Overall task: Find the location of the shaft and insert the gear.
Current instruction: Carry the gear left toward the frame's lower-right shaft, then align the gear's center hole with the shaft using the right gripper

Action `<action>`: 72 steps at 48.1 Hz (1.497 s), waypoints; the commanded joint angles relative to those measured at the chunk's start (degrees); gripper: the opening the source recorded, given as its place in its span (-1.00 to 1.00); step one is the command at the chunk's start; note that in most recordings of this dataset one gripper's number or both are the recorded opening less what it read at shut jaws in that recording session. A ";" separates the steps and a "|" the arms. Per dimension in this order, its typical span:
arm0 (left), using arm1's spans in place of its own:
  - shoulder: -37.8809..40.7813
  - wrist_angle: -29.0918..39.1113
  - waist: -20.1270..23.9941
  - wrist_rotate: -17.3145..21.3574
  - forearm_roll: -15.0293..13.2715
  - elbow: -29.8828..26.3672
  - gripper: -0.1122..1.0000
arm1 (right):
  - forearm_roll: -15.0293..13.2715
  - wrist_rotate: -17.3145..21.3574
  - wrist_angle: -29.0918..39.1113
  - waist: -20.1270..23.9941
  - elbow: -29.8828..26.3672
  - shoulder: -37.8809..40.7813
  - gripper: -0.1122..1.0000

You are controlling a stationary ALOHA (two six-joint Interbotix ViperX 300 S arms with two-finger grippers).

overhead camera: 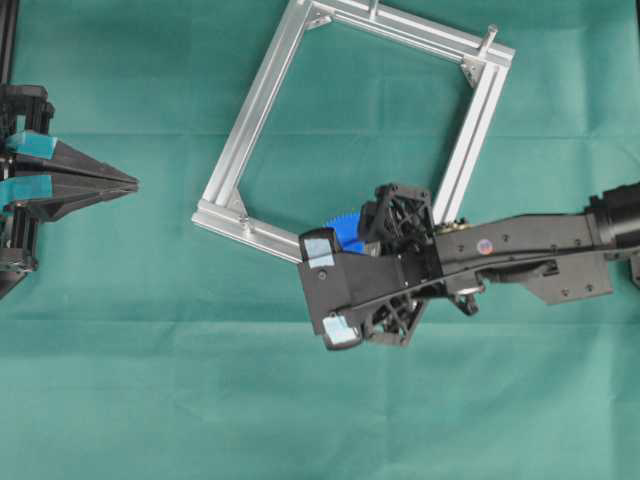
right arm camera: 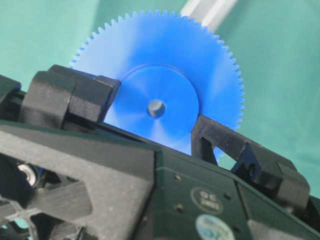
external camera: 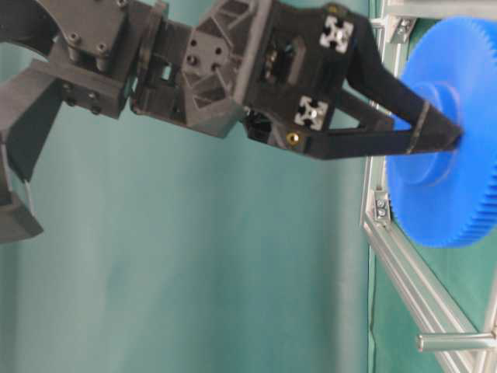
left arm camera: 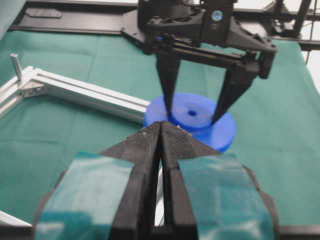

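Gear [right arm camera: 165, 80], blue, toothed: right gripper [left arm camera: 192, 120] fingers clamp its raised hub, keeping centre hole unobstructed for insertion over aluminium frame [overhead camera: 255, 105]; left gripper [left arm camera: 161, 135] parked, jaws closed, empty.

In the overhead view the right arm [overhead camera: 520, 250] hid most of the gear [overhead camera: 345, 232]. The table-level view's right edge cut the gear off, and a metal shaft showed at the bottom right.
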 commanded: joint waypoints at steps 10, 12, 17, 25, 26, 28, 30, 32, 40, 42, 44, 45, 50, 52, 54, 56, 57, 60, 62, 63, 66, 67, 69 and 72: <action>0.53 -0.26 0.18 -0.18 -0.09 -0.70 -0.79 | -1.14 0.18 -0.09 -1.05 2.37 -2.02 0.44; 0.53 -0.26 0.18 -0.18 -0.09 -0.70 -0.79 | -1.14 0.26 -0.09 -1.05 2.99 -2.46 0.44; 0.62 -0.26 0.18 -0.18 -0.09 -0.62 -0.79 | -0.88 1.05 -0.26 -1.05 4.66 -3.52 0.44; 0.62 -0.26 0.18 -0.18 -0.09 -0.53 -0.79 | -1.14 4.48 -0.53 -1.05 7.47 -5.80 0.44; 0.62 -0.26 0.18 -0.18 -0.09 -0.53 -0.79 | -1.14 4.66 -0.70 -1.05 7.82 -6.15 0.44; 0.62 -0.26 0.18 -0.18 -0.09 -0.53 -0.79 | -1.14 5.10 -1.14 -1.05 8.44 -6.86 0.44; 0.62 -0.26 0.18 -0.09 -0.09 -0.53 -0.79 | -1.05 5.36 -1.85 -1.05 9.05 -7.47 0.44; 0.70 -0.26 0.18 -0.18 -0.09 -0.53 -0.79 | -1.14 5.80 -2.72 -0.97 9.67 -8.09 0.44; 0.70 -0.26 0.18 -0.18 -0.09 -0.53 -0.79 | -1.14 7.73 -4.92 -1.05 12.30 -10.28 0.44; 0.62 -0.26 0.18 -0.18 -0.09 -0.44 -0.79 | -1.14 8.17 -5.01 -1.05 12.83 -10.72 0.44; 0.62 -0.26 0.18 -0.18 -0.09 -0.44 -0.79 | -1.14 8.53 -5.27 -1.05 13.27 -10.99 0.44; 0.70 -0.26 0.18 -0.18 -0.09 -0.44 -0.79 | -1.14 8.79 -5.45 -1.05 13.36 -11.07 0.44; 0.62 -0.26 0.18 -0.18 -0.09 -0.44 -0.79 | -1.05 9.49 -6.59 -0.88 13.54 -11.25 0.44; 0.62 -0.26 0.18 -0.18 -0.18 -0.35 -0.79 | -0.97 9.49 -7.03 -0.70 13.54 -11.25 0.44; 0.70 -0.26 0.18 -0.09 -0.09 -0.35 -0.79 | -0.88 9.49 -7.56 -0.62 13.54 -11.25 0.44; 0.62 -0.26 0.18 -0.09 -0.09 -0.26 -0.79 | -0.79 9.58 -8.09 -0.35 13.54 -11.25 0.44; 0.62 -0.26 0.18 -0.09 -0.09 -0.26 -0.79 | -0.62 9.58 -8.17 -0.18 13.54 -11.25 0.44; 0.70 -0.26 0.18 -0.09 -0.09 -0.18 -0.79 | -0.35 9.58 -8.61 0.35 13.54 -11.16 0.44; 0.62 -0.26 0.18 0.00 -0.09 -0.18 -0.79 | -0.18 9.58 -8.88 0.62 13.54 -11.16 0.44; 0.62 -0.26 0.18 0.00 -0.09 -0.26 -0.79 | -0.18 9.67 -9.05 0.79 13.45 -11.07 0.44; 0.62 -0.26 0.18 0.18 -0.09 -0.18 -0.79 | 0.09 9.76 -9.40 1.14 13.36 -10.99 0.44; 0.62 -0.26 0.18 0.18 -0.09 -0.18 -0.79 | 0.18 9.76 -9.49 1.32 13.27 -10.90 0.44; 0.62 -0.26 0.18 0.18 -0.09 -0.18 -0.79 | 0.26 10.02 -9.58 1.58 13.01 -10.72 0.44; 0.62 -0.26 0.18 0.18 -0.09 -0.18 -0.79 | 0.26 10.63 -9.67 1.85 12.83 -10.63 0.44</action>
